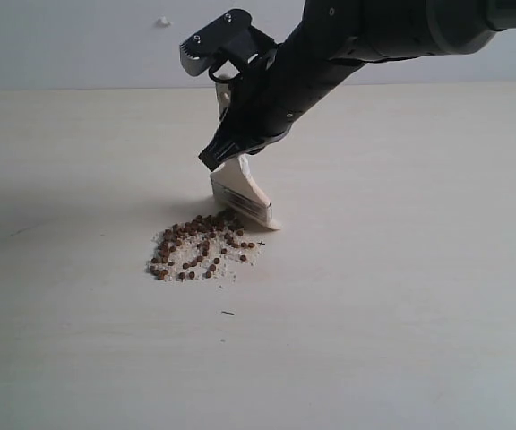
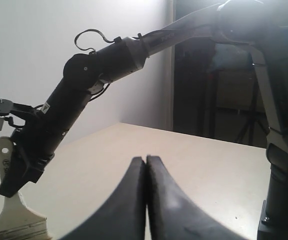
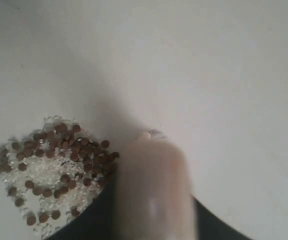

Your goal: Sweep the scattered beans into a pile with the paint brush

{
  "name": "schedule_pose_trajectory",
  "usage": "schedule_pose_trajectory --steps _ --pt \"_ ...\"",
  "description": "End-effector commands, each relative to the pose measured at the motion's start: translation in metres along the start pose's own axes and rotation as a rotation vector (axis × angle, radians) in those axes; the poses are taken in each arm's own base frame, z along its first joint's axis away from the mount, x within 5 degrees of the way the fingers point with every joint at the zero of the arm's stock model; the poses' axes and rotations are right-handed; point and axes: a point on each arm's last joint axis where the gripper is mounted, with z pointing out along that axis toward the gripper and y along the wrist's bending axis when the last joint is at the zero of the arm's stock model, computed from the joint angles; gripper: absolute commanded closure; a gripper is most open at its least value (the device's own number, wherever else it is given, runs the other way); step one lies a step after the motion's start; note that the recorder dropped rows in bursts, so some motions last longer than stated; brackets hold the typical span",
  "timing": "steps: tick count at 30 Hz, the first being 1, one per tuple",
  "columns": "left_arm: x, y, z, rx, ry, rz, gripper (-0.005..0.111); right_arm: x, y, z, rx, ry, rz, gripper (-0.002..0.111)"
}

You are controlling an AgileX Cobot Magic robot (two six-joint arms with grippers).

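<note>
On the pale table (image 1: 401,269) we see the beans (image 1: 200,246) lying in one loose heap, mixed with pale crumbs. At about one o'clock from the heap stands the paint brush (image 1: 242,199), tilted, its bristles touching the heap's edge. Our right gripper (image 1: 215,158) clamps its handle. Our left gripper (image 2: 145,167) hangs well apart, jaws pressed together on nothing. At five o'clock lies a dark speck (image 1: 227,313).

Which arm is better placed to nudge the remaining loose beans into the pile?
Right. The right tool grips the paint brush, whose bristles rest on the table at the edge of the beans. The left tool is shut, holds nothing, and does not show in the exterior view.
</note>
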Motion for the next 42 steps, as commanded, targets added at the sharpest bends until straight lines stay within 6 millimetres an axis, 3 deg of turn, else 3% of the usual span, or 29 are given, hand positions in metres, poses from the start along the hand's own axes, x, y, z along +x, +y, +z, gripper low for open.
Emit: schedule_pose_trajectory --steps 1,11,19,31,36,42 --pt "0.000 0.000 0.000 0.002 -0.003 -0.003 0.107 0.002 0.003 -0.005 -0.042 0.042 0.007 0.108" --pt "0.000 0.000 0.000 0.002 -0.003 -0.003 0.107 -0.005 0.013 -0.006 -0.152 -0.034 0.019 0.108" --pt "0.000 0.000 0.000 0.002 -0.003 -0.003 0.107 -0.006 0.008 -0.009 -0.095 -0.037 0.013 0.108" --pt "0.000 0.000 0.000 0.002 -0.003 -0.003 0.107 -0.025 0.012 -0.059 -0.060 -0.145 -0.015 0.108" --pt "0.000 0.000 0.000 0.002 -0.003 -0.003 0.107 -0.025 0.009 -0.060 -0.018 -0.146 -0.179 0.108" --pt "0.000 0.000 0.000 0.002 -0.003 -0.003 0.107 -0.029 0.004 -0.046 0.027 -0.176 -0.369 0.108"
